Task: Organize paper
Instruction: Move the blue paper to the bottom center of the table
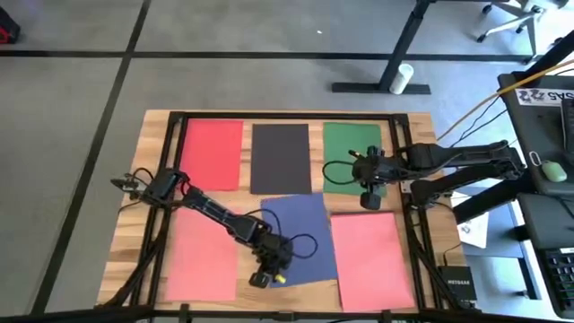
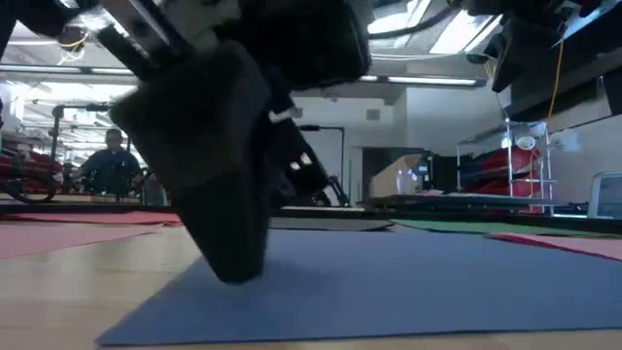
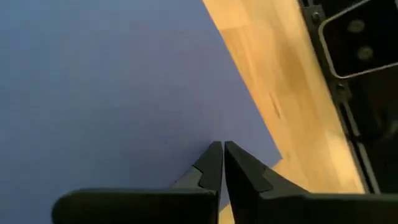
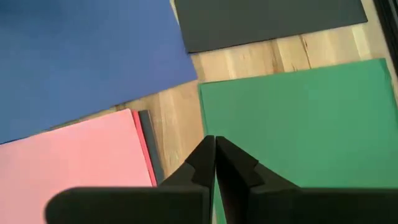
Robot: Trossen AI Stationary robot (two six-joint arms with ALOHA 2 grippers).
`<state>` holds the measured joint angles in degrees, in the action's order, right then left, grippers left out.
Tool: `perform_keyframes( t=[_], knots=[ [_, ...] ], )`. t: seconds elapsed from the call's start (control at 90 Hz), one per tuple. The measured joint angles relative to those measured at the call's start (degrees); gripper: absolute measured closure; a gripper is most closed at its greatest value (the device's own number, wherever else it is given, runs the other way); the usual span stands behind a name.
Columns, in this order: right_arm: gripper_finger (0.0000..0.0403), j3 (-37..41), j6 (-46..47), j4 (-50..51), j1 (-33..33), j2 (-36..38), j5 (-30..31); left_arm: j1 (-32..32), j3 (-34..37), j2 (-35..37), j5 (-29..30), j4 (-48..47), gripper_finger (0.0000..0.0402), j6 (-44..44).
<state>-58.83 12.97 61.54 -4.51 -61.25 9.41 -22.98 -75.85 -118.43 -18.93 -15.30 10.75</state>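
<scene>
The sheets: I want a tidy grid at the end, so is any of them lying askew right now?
Yes. The blue sheet in the front middle is rotated against the square-lying red, black and green sheets. The left gripper, fingers shut, presses on its near corner; the right gripper hangs by the green sheet's front edge.

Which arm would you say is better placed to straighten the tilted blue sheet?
Left: its claw already rests shut on the blue sheet near a corner. The right claw sits over the green sheet.
</scene>
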Motion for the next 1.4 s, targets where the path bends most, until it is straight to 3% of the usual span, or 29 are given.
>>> perform_keyframes(
  t=[0.2, 0.4, 0.489, 0.7, 0.856, 1.4],
  knots=[
    [0.0403, 0.0, 0.0, 0.0, 0.0, 0.0, -0.3, -1.3, 0.0, 3.5, 2.1, -4.6, 0.0402, 1.5],
    [0.0403, 0.0, 0.1, -0.2, 0.0, 0.0, -1.5, -1.3, -0.1, 8.0, 14.0, -3.7, 0.0402, -2.1],
    [0.0403, 0.0, 0.1, -0.4, 0.0, 0.0, -1.4, 0.0, -0.1, 7.1, 16.0, -2.2, 0.0402, -3.3],
    [0.0403, 0.0, 0.1, -0.3, 0.0, 0.0, -1.4, 2.2, 0.0, 2.5, 15.7, 2.3, 0.0402, -4.9],
    [0.0403, 0.0, 0.2, 0.1, 0.0, 0.0, -1.5, 2.6, 0.0, 0.7, 11.3, 2.4, 0.0402, -3.7],
    [0.0403, 0.0, 0.1, 0.0, 0.0, 0.0, -1.5, -1.2, 3.3, 0.9, 7.6, 2.7, 0.0402, 2.4]
  ],
)
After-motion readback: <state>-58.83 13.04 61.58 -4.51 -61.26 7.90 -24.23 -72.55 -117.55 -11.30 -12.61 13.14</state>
